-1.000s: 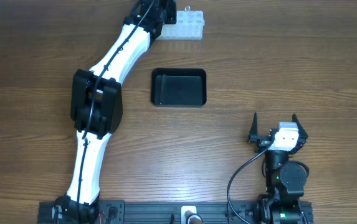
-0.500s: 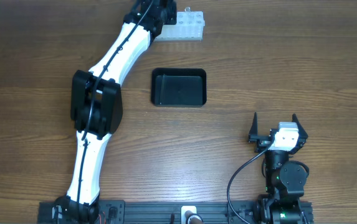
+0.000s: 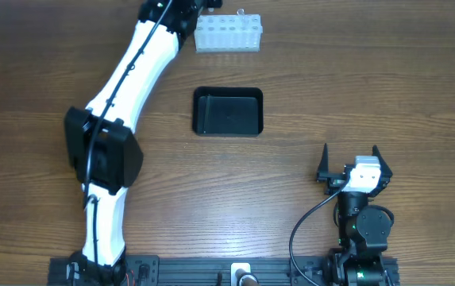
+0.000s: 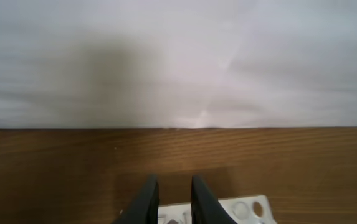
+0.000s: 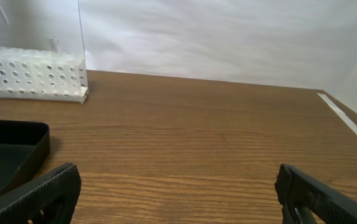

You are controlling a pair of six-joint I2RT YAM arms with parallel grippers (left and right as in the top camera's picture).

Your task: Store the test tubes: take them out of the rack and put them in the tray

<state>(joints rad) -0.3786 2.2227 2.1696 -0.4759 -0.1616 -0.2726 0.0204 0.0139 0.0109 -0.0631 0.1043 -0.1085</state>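
No legible txt, labels, nos. or signs anywhere

The top camera looks straight down. Both wrist cameras sit low, facing the wall [image 4: 178, 62]; all share the rack [image 3: 227, 35].

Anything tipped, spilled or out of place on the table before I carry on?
Nothing stands out. The rack stands upright at the far edge of the table, the tray lies flat nearer the arms with a test tube in it, and nothing lies loose. The left tool is by the rack's left end.
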